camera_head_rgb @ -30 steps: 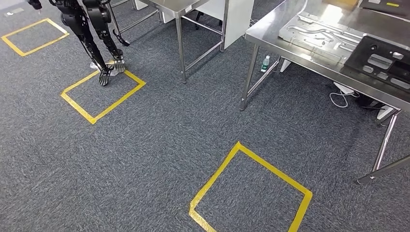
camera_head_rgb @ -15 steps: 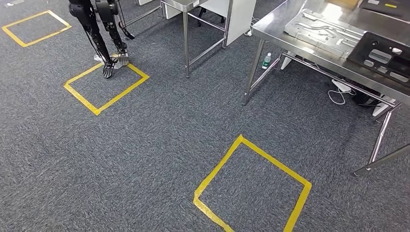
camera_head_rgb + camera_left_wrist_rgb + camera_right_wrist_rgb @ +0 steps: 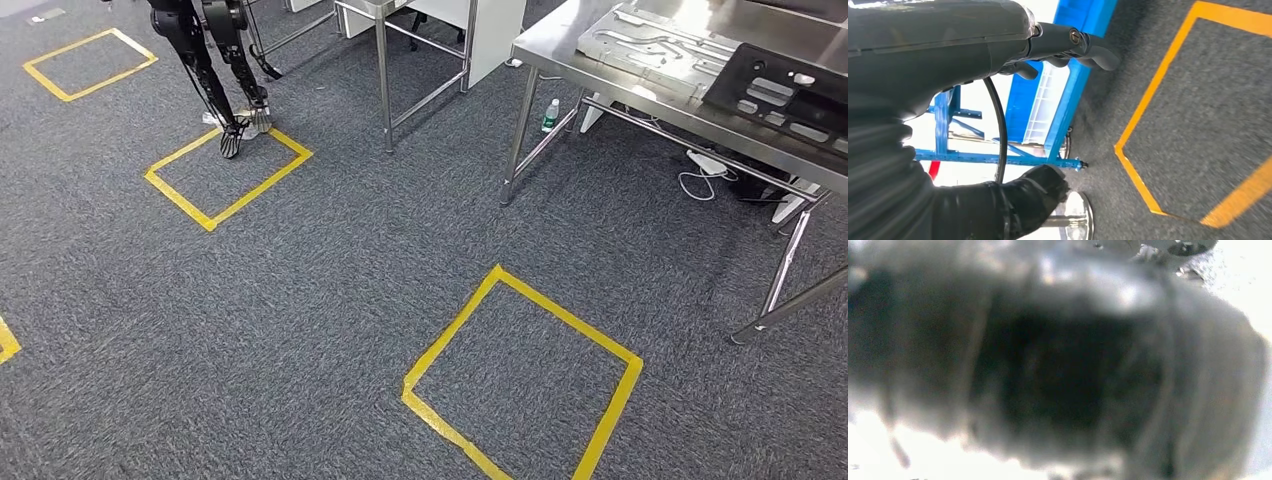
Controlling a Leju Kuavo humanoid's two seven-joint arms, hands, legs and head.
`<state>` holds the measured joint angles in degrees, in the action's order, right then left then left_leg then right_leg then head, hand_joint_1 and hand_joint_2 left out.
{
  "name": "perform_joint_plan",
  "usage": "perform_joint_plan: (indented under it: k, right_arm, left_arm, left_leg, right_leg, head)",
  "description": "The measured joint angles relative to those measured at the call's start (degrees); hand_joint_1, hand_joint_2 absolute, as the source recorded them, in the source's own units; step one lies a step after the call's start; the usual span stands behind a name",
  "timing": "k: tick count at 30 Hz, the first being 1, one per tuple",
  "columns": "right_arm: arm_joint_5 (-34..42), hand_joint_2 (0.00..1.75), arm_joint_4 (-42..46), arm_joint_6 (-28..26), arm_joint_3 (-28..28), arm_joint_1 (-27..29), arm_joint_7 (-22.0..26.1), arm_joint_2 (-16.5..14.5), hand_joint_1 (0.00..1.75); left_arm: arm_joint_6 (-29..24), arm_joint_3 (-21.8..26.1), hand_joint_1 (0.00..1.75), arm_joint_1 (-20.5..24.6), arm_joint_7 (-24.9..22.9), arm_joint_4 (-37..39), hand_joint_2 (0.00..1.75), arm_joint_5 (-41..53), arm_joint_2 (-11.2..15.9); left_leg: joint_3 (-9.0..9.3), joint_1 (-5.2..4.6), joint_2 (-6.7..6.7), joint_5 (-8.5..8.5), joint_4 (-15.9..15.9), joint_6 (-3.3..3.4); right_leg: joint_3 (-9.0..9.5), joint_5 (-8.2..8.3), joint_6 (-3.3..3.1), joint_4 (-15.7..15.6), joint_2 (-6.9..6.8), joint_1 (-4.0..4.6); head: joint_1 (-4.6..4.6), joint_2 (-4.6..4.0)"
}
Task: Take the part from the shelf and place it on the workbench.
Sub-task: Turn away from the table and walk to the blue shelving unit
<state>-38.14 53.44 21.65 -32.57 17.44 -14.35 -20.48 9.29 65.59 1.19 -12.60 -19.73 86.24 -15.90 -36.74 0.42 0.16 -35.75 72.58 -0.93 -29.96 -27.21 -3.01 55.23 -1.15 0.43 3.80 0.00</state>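
Note:
A steel workbench [image 3: 560, 40] stands at the upper right of the head view. A silver stamped metal part [image 3: 655, 42] and a black moulded tray [image 3: 785, 95] lie on it. In the left wrist view my left hand [image 3: 998, 45] hangs over grey carpet with its fingers [image 3: 1083, 45] and thumb [image 3: 1043, 187] apart and nothing between them. A blue shelf frame [image 3: 1068, 105] with a white panel stands just past it. The right wrist view is a grey blur of my right hand [image 3: 1058, 370], and I cannot tell how its fingers lie.
Yellow tape squares mark the carpet, one straight ahead [image 3: 520, 375] and one to the far left [image 3: 228, 180]. Another dark legged robot [image 3: 215, 60] stands at that far square. A second steel table [image 3: 385, 60] stands at the back. A bottle [image 3: 549, 115] and cables [image 3: 700, 175] lie under the workbench.
The whole head view has shifted, so the camera has moved: the workbench and tape squares sit slightly higher in the picture. Nothing on the floor or tables has itself moved.

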Motion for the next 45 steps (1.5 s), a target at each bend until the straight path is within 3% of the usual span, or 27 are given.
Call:
perform_joint_plan:
  k: [1, 3, 4, 6, 8, 10, 13, 14, 15, 16, 17, 19, 21, 22, 24, 26, 28, 29, 30, 31, 32, 34, 36, 39, 41, 43, 45]
  right_arm:
    - [0.3, 0.00, 0.3, 0.1, 0.3, 0.2, 0.0, 0.0, 0.00]
    - [0.9, 0.00, 0.9, 0.2, 1.0, 0.7, 0.0, 0.0, 0.00]
    - [1.2, 0.00, 1.3, 0.2, 1.3, 1.0, 0.0, 0.0, 0.00]
    - [1.5, 0.00, 1.9, 0.3, 1.8, 1.6, 0.0, 0.0, 0.00]
    - [1.6, 0.00, 2.4, 0.5, 2.1, 1.8, 0.0, -0.1, 0.00]
    - [1.6, 0.00, 2.9, 0.6, 2.4, 1.9, 0.0, -0.1, 0.00]
    - [1.6, 0.00, 3.2, 0.7, 2.9, 2.2, -0.1, -0.1, 0.00]
    - [1.6, 0.00, 3.3, 0.7, 3.0, 2.3, -0.1, -0.1, 0.00]
    - [1.6, 0.00, 3.3, 0.8, 3.0, 2.4, -0.1, -0.1, 0.00]
    - [1.6, 0.00, 3.3, 0.8, 3.1, 2.4, -0.1, -0.1, 0.00]
    - [1.6, 0.00, 3.3, 0.8, 3.1, 2.5, -0.1, -0.1, 0.00]
    - [1.6, 0.00, 3.5, 0.8, 3.1, 2.7, -0.1, -0.1, 0.00]
    - [1.6, 0.00, 3.6, 0.8, 3.2, 2.8, -0.1, -0.1, 0.00]
    - [1.6, 0.00, 3.7, 0.8, 3.2, 2.9, -0.1, -0.1, 0.00]
    - [1.8, 0.00, 3.9, 0.7, 3.4, 2.9, -0.2, -0.1, 0.00]
    - [2.2, 0.00, 4.2, 0.5, 3.6, 3.0, -0.4, -0.2, 0.00]
    - [2.4, 0.00, 4.4, 0.2, 3.7, 3.2, -0.6, -0.2, 0.00]
    - [2.5, 0.00, 4.5, 0.1, 3.8, 3.2, -0.7, -0.2, 0.00]
    - [2.6, 0.00, 4.5, -0.1, 3.9, 3.3, -0.8, -0.2, 0.00]
    - [2.7, 0.00, 4.6, -0.2, 4.2, 3.3, -0.9, -0.2, 0.00]
    - [2.9, 0.00, 4.6, -0.3, 4.6, 3.3, -1.0, -0.3, 0.00]
    - [3.5, 0.00, 4.7, -1.0, 5.7, 3.3, -1.5, -0.3, 0.00]
    - [4.5, 0.00, 4.8, -2.2, 7.2, 3.4, -2.3, -0.3, 0.00]
    - [6.4, 0.00, 4.8, -4.6, 9.9, 3.4, -3.5, -0.3, 0.00]
    - [7.6, 0.00, 4.7, -6.4, 11.8, 3.4, -3.8, -0.3, 0.00]
    - [8.6, 0.87, 4.6, -7.8, 13.6, 3.4, -3.8, -0.3, 0.00]
    - [9.1, 1.75, 4.3, -8.4, 14.8, 3.5, -3.7, -0.3, 0.00]
  left_arm:
    - [0.0, 0.0, 0.00, 0.0, 0.1, 0.0, 0.00, 0.0, 0.1]
    - [0.0, 0.0, 0.00, 0.0, 0.7, 0.0, 0.00, 0.0, 0.2]
    - [0.0, 0.0, 0.00, 0.1, 1.0, 0.1, 0.00, -0.1, 0.2]
    - [0.0, 0.0, 0.00, 0.4, 1.5, 0.1, 0.00, -0.1, 0.2]
    - [0.0, 0.1, 0.00, 0.4, 1.7, 0.2, 0.00, -0.1, 0.2]
    - [0.0, 0.1, 0.00, 0.2, 1.7, 0.3, 0.00, -0.1, 0.1]
    - [0.0, 0.2, 0.00, 0.1, 1.7, 0.3, 0.00, -0.1, 0.1]
    - [0.0, 0.2, 0.00, 0.1, 1.7, 0.3, 0.00, -0.1, 0.1]
    - [0.0, 0.2, 0.00, 0.0, 1.7, 0.3, 0.00, -0.1, 0.1]
    - [0.0, 0.2, 0.00, 0.0, 1.7, 0.3, 0.00, -0.1, 0.1]
    - [0.0, 0.2, 0.00, 0.0, 1.7, 0.3, 0.00, -0.1, 0.1]
    - [0.0, 0.2, 0.00, 0.0, 1.7, 0.3, 0.00, -0.1, 0.0]
    - [0.0, 0.2, 0.00, 0.1, 1.7, 0.4, 0.00, -0.1, -0.1]
    - [0.0, 0.2, 0.00, 0.2, 1.7, 0.5, 0.00, -0.1, -0.2]
    - [-0.1, 0.2, 0.00, 0.1, 1.7, 0.5, 0.00, -0.1, -0.1]
    - [-0.2, 0.2, 0.00, 0.2, 1.8, 0.6, 0.00, 0.0, -0.1]
    - [-0.2, 0.2, 0.00, 0.2, 2.0, 0.6, 0.00, 0.0, -0.1]
    - [-0.2, 0.2, 0.00, 0.2, 2.0, 0.6, 0.00, 0.0, 0.0]
    - [-0.2, 0.2, 0.00, 0.2, 2.0, 0.6, 0.00, 0.0, 0.0]
    - [-0.2, 0.2, 0.00, 0.1, 2.0, 0.6, 0.00, 0.0, 0.1]
    - [-0.2, 0.3, 0.00, 0.0, 2.0, 0.6, 0.00, 0.0, 0.2]
    - [-0.2, 0.3, 0.00, 0.0, 2.1, 0.6, 0.00, 0.0, 0.2]
    - [-0.2, 0.4, 0.00, 0.1, 2.2, 0.6, 0.00, 0.0, 0.3]
    - [-0.1, 0.5, 0.00, 0.0, 1.9, 0.7, 0.00, 0.0, 0.2]
    - [0.2, 0.6, 0.00, 0.1, 1.4, 0.7, 0.00, 0.0, 0.1]
    - [0.4, 0.5, 0.00, 0.2, 0.7, 0.7, 0.00, 0.0, 0.1]
    - [0.4, 0.5, 0.00, 0.1, 0.3, 0.7, 0.00, 0.0, 0.1]
  left_leg:
    - [1.20, 0.18, 0.04, 1.38, -0.5, -0.25]
    - [5.99, 0.53, 1.00, 4.45, -6.7, -0.75]
    - [8.63, 0.46, 1.94, 4.93, -10.6, -0.87]
    - [11.18, 0.24, 3.16, 4.00, -15.4, -0.32]
    - [10.90, 0.15, 2.51, 3.84, -16.0, 0.90]
    - [10.52, 0.24, 1.81, 4.46, -16.2, 1.98]
    - [9.38, 0.20, 0.62, 5.41, -16.1, 2.97]
    - [8.99, 0.13, 0.07, 5.66, -16.1, 3.01]
    - [8.69, 0.07, -0.56, 5.86, -16.0, 2.97]
    - [8.52, 0.02, -1.20, 6.00, -15.9, 2.90]
    - [8.51, -0.01, -1.86, 6.10, -15.9, 2.81]
    - [8.51, -0.04, -3.11, 6.30, -15.8, 2.53]
    - [8.09, 0.15, -4.26, 6.59, -15.7, 1.99]
    - [7.74, 0.26, -4.84, 6.78, -15.7, 1.64]
    - [7.33, 0.35, -5.52, 6.87, -15.6, 1.02]
    - [6.02, 0.15, -3.69, 4.92, -12.9, 0.62]
    - [2.77, 0.22, -1.41, 1.20, -6.3, 0.30]
    - [1.12, 0.31, -1.02, -0.13, -3.0, 0.07]
    - [0.10, 0.40, -0.79, -0.54, -1.0, -0.14]
    - [0.12, 0.47, -0.58, 0.16, -1.0, -0.32]
    - [1.28, 0.53, -0.20, 1.83, -3.2, -0.45]
    - [5.15, 0.52, 1.82, 5.34, -10.7, -0.31]
    - [7.05, 0.35, 3.25, 6.65, -14.8, 0.30]
    - [6.63, 0.40, 2.07, 7.11, -15.1, 1.27]
    - [6.51, 0.72, 1.14, 7.71, -15.4, 2.03]
    - [6.12, 0.79, 0.17, 8.17, -15.5, 2.58]
    - [5.70, 0.73, -1.10, 8.41, -15.4, 2.70]
  right_leg:
    - [-0.87, 0.24, 0.19, 0.5, -0.16, -0.12]
    - [-2.32, 0.46, 0.59, 1.7, -0.64, -0.32]
    - [-2.88, 0.47, 0.84, 2.5, -0.97, -0.32]
    - [-3.42, 0.48, 1.41, 3.8, -1.83, -0.10]
    - [-3.58, 0.63, 2.07, 4.2, -2.69, -0.03]
    - [-4.09, -0.65, 2.84, 5.6, -1.73, -0.31]
    - [-7.69, -6.78, 3.48, 15.0, 0.54, -0.69]
    - [-8.84, -8.20, 3.51, 18.2, 0.73, -0.74]
    - [-9.19, -8.54, 3.45, 19.8, 0.82, -0.76]
    - [-8.38, -7.67, 3.27, 19.1, 0.98, -0.74]
    - [-6.54, -5.93, 2.98, 16.1, 1.37, -0.69]
    - [-1.95, -2.64, 2.10, 7.8, 3.89, -0.54]
    - [0.21, -1.61, 1.52, 3.2, 5.84, -0.36]
    - [0.30, -1.69, 1.44, 2.9, 5.79, -0.28]
    - [0.47, -1.34, 1.24, 2.1, 4.41, -0.36]
    - [0.84, -0.84, 0.77, 0.9, 2.85, -0.66]
    - [0.85, -0.67, 0.42, 0.6, 1.21, -0.60]
    - [0.72, -0.72, 0.36, 0.7, 0.35, -0.51]
    - [0.60, -0.79, 0.36, 0.8, -0.47, -0.46]
    - [0.49, -0.91, 0.42, 1.0, -1.23, -0.46]
    - [0.39, -1.08, 0.56, 1.3, -1.91, -0.51]
    - [0.31, -1.60, 1.06, 2.1, -3.14, -0.47]
    - [0.32, -2.03, 1.69, 2.8, -4.10, -0.29]
    - [0.50, -2.18, 2.58, 3.0, -4.92, -0.25]
    - [-0.31, -4.04, 3.25, 5.1, -2.74, -0.49]
    - [-3.11, -8.11, 3.72, 11.6, 0.08, -0.79]
    - [-6.02, -10.65, 3.87, 18.1, 0.82, -0.92]
  head:
    - [0.00, 0.00]
    - [0.02, 0.01]
    - [0.03, 0.01]
    - [-0.01, 0.01]
    - [-0.08, 0.01]
    - [-0.09, 0.00]
    - [-0.09, 0.00]
    - [-0.08, 0.00]
    - [-0.08, 0.00]
    - [-0.08, 0.00]
    - [-0.08, 0.00]
    - [-0.06, 0.00]
    - [-0.07, 0.01]
    - [-0.07, 0.01]
    - [-0.07, 0.01]
    - [0.02, 0.01]
    - [0.10, 0.01]
    - [0.09, 0.01]
    - [0.09, 0.01]
    - [0.08, 0.00]
    - [0.09, 0.00]
    - [0.09, 0.01]
    - [0.07, 0.01]
    - [0.03, 0.01]
    - [-0.01, 0.00]
    - [-0.05, 0.00]
    - [-0.05, 0.01]
